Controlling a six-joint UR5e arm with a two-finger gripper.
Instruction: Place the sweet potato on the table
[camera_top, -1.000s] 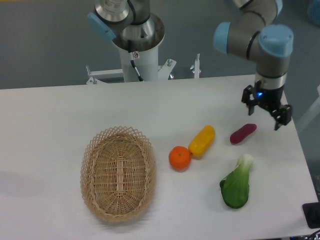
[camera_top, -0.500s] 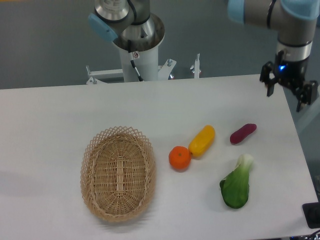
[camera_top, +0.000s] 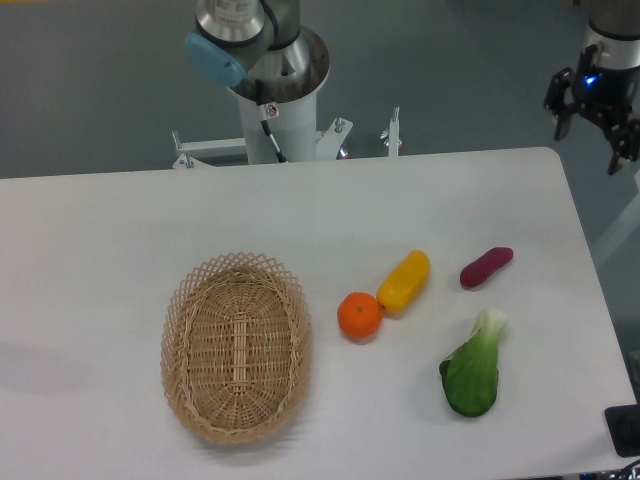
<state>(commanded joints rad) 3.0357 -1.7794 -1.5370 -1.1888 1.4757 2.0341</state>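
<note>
The sweet potato (camera_top: 486, 267), a small reddish-purple oval tuber, lies on the white table (camera_top: 120, 230) at the right, tilted with its far end up-right. It rests free, touching nothing. My gripper (camera_top: 592, 133) hangs high at the upper right, beyond the table's far right corner and well away from the sweet potato. Its two black fingers are spread apart with nothing between them.
A yellow oblong fruit (camera_top: 404, 281) touches an orange (camera_top: 360, 315) left of the sweet potato. A green bok choy (camera_top: 472, 368) lies toward the front right. A wicker basket (camera_top: 236, 346) sits empty at centre-left. The robot's base column (camera_top: 275, 90) stands behind the table.
The gripper has risen and pulled back to the upper right, from just beside the sweet potato to beyond the table's corner. The sweet potato has stayed in place.
</note>
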